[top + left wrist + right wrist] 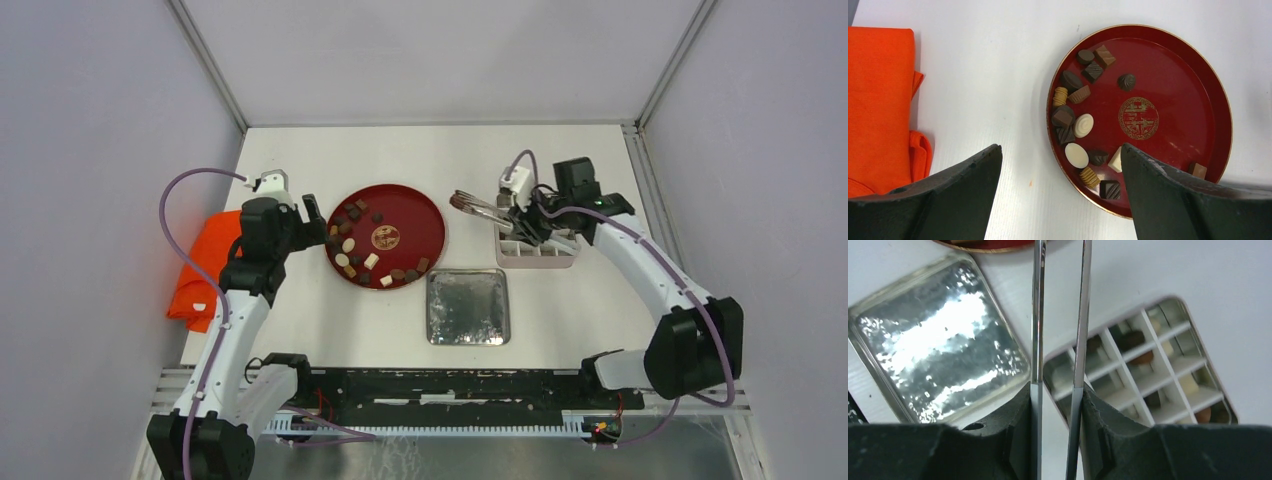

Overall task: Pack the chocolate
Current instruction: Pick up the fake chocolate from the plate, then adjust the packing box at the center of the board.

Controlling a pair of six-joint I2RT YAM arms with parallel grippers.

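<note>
Several chocolate pieces (352,245), dark brown, light brown and cream-white, lie on the left half of the round dark-red plate (415,215). In the left wrist view the pieces (1076,155) lie along the plate's (1173,75) left rim. My left gripper (315,222) is open and empty high above the plate's left edge, its jaws (1060,147) wide apart. My right gripper (522,222) is shut on metal tongs (475,205) that point left towards the plate. The tongs' (1037,315) two arms stand slightly apart, and their tips are out of that view. The pale grid box (537,250) sits under the right gripper, and a few pieces (1135,337) lie in its compartments.
A shiny square metal tin (468,306) lies in front of the plate, left of the box (1148,360); it also shows in the right wrist view (938,340). An orange cloth (205,265) lies at the table's left edge, beside the left arm.
</note>
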